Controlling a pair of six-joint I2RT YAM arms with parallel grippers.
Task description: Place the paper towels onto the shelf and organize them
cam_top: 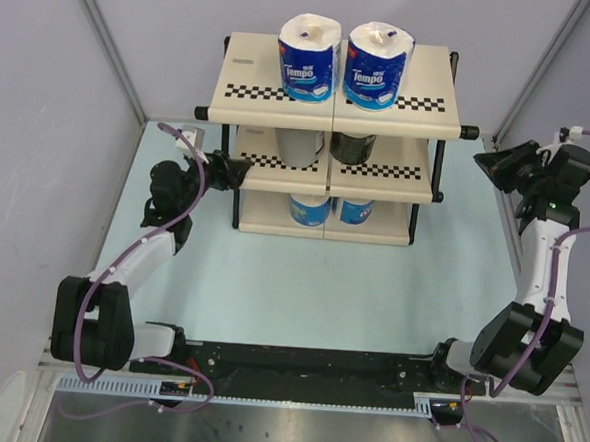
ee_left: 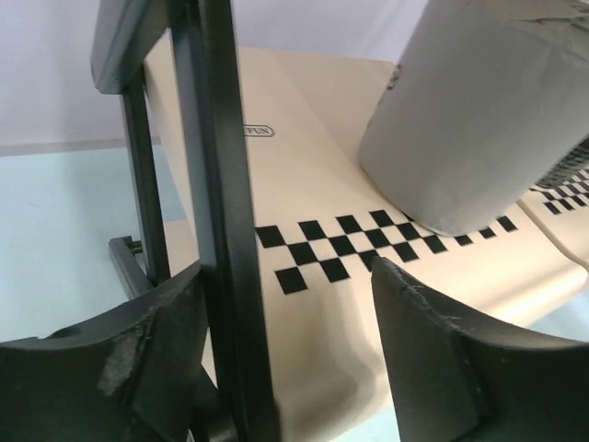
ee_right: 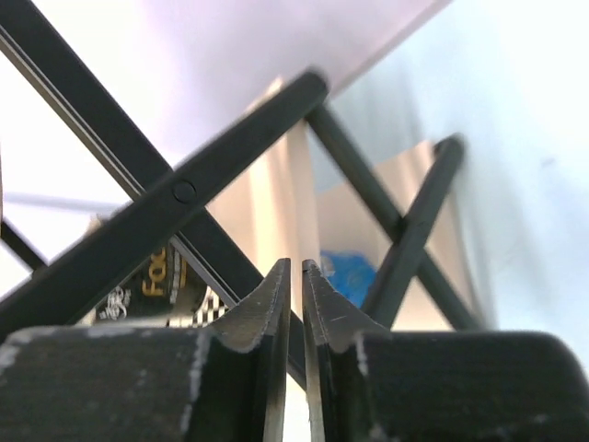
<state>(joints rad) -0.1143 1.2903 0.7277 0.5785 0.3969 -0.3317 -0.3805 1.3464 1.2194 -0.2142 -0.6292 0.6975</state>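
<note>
Six paper towels (cam_top: 309, 44) are sitting paired, tidily. Left fingers (ee_left: 442, 359) are straddling the shelf (ee_left: 313, 157) post, released; right fingers (ee_right: 262, 318) are clenching nothing.

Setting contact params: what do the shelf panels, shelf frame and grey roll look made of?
Shelf panels: beige, smooth, slight sheen, rounded front lip; likely plastic or coated board, with a printed checker strip. Shelf frame: black bars, semi-gloss; probably painted metal. Grey roll: matte, faintly textured; paper or a paper wrap.
</note>
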